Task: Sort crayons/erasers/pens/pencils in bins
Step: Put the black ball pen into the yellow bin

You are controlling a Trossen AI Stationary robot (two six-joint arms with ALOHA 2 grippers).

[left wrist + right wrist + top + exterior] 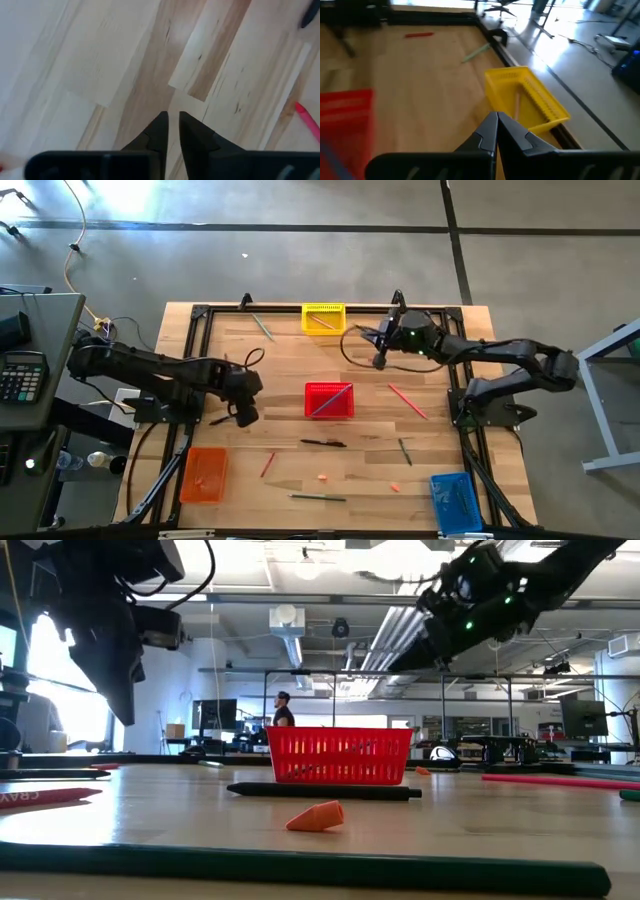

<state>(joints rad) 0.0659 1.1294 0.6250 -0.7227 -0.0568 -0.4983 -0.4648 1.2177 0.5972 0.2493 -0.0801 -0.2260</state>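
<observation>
Two claws over a desk [240, 340] strewn with sticks and bins.

Left claw [171, 125], left of frame centre in the overhead view, stands slightly parted over bare wood, grasping nothing. Right claw [497, 122] is clenched empty beside the yellow bin [323, 318] at top centre. The red bin [329, 400] sits mid-frame, orange bin [204, 475] lower left, blue bin [455, 502] lower right; a black pen [323, 443] lies below the red bin.

High cam looks straight down on the whole table [300, 370]; low cam sits at tabletop level, facing the room. Wrist cams look past their fingers, close in. High, low and right wrist share the red bin [329, 400].
</observation>
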